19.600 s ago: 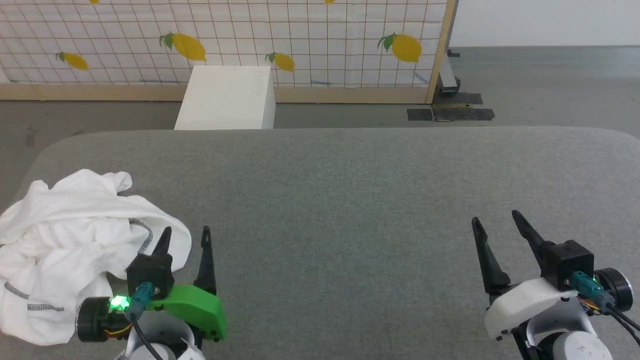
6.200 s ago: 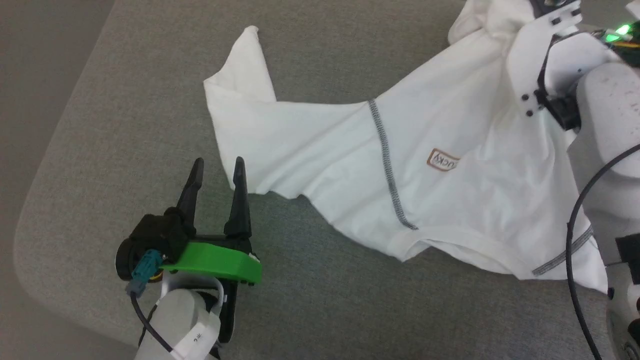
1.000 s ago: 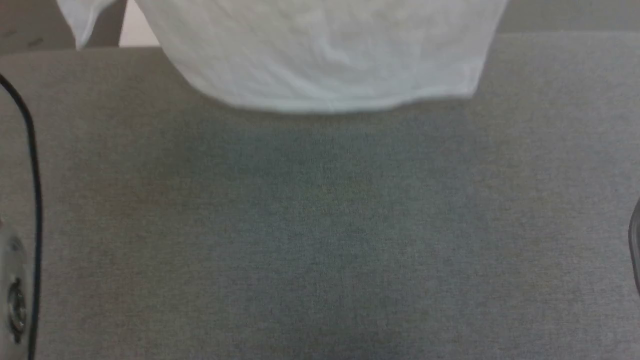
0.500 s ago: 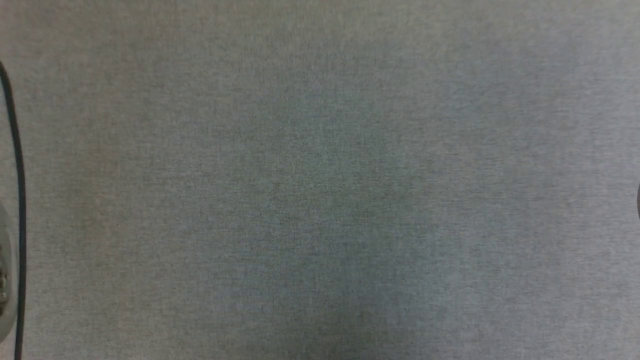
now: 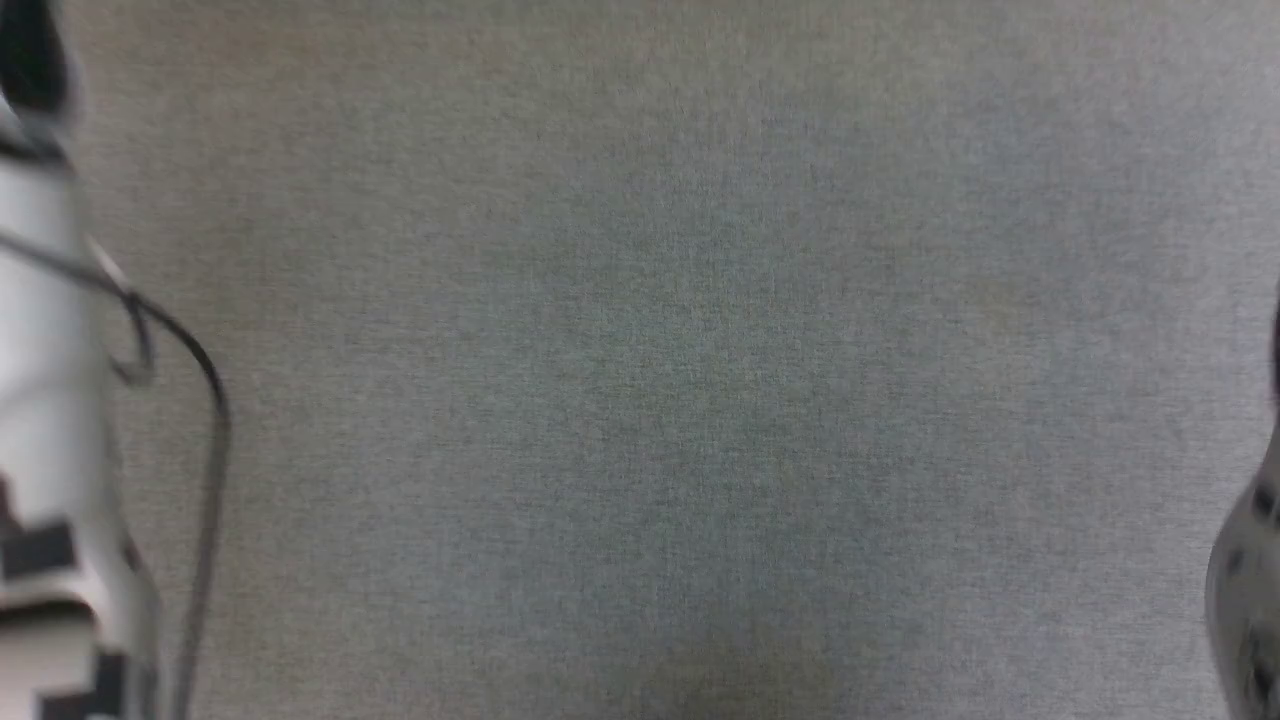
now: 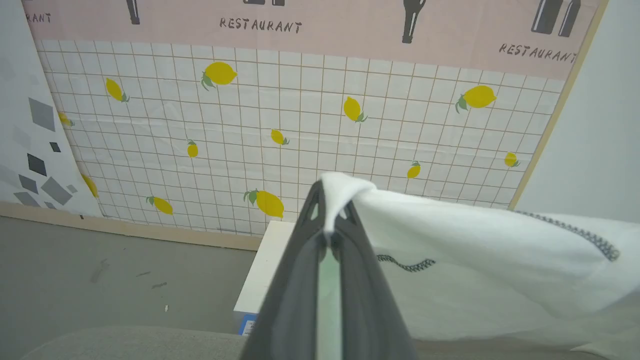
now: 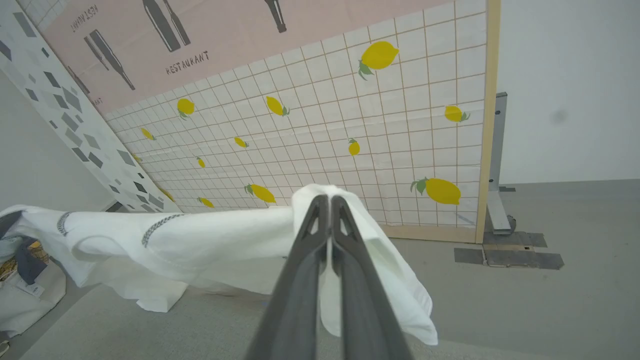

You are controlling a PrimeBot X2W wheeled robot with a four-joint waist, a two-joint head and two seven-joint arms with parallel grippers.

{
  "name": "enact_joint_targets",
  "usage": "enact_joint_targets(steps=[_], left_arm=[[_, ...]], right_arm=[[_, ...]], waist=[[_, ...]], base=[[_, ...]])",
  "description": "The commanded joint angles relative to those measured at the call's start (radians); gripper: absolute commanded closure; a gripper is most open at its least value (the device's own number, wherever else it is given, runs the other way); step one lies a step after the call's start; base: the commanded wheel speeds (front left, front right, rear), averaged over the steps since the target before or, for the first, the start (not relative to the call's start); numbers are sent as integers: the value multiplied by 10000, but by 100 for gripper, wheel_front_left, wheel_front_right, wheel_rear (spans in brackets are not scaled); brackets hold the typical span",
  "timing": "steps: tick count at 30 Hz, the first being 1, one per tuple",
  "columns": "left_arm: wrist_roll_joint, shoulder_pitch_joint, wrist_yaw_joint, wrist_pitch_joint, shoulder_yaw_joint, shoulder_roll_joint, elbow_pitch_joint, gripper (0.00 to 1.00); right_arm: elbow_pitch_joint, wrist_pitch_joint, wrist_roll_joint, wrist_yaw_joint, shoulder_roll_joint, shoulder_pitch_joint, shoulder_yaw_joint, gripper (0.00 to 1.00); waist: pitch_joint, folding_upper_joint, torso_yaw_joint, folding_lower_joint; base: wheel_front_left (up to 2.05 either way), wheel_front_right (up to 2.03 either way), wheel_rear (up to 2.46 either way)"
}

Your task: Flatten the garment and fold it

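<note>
Lemon-tile wall panel (image 6: 300, 125) stands well beyond both hands, w/ a pink "RESTAURANT" strip on top. Grey desk (image 5: 640, 360) lies below them. Head view shows plain felt, w/ a blurred pale forearm (image 5: 45, 420) + black cable (image 5: 205, 420) at its left edge. White long-sleeved shirt (image 6: 475, 260) hangs in the air betw. the two hands, stretched above the desk. Its lower edge is near the felt; can't tell if touching. White box (image 6: 260, 285) sits on the floor past the desk's far edge, below & beyond the left hand (image 6: 327, 215). Left hand: fingers pinched tight on a shirt fold at the tips, cloth running off toward the right hand (image 7: 328, 200). Right hand: likewise clamped on shirt cloth, a flap drooping under its tips. Grey-black zigzag seams (image 6: 575, 232) show near each grip.
</note>
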Motion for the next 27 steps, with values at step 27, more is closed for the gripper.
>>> enact_joint_targets(steps=[27], left_arm=[[-1685,12243,1925,1931,208,-1448,-5564,100]], right_arm=[[-5486,-295,324,-15,980,12750,-1755,100]], waist=[[-4856,0,189,-2]], base=[[0,0,0]])
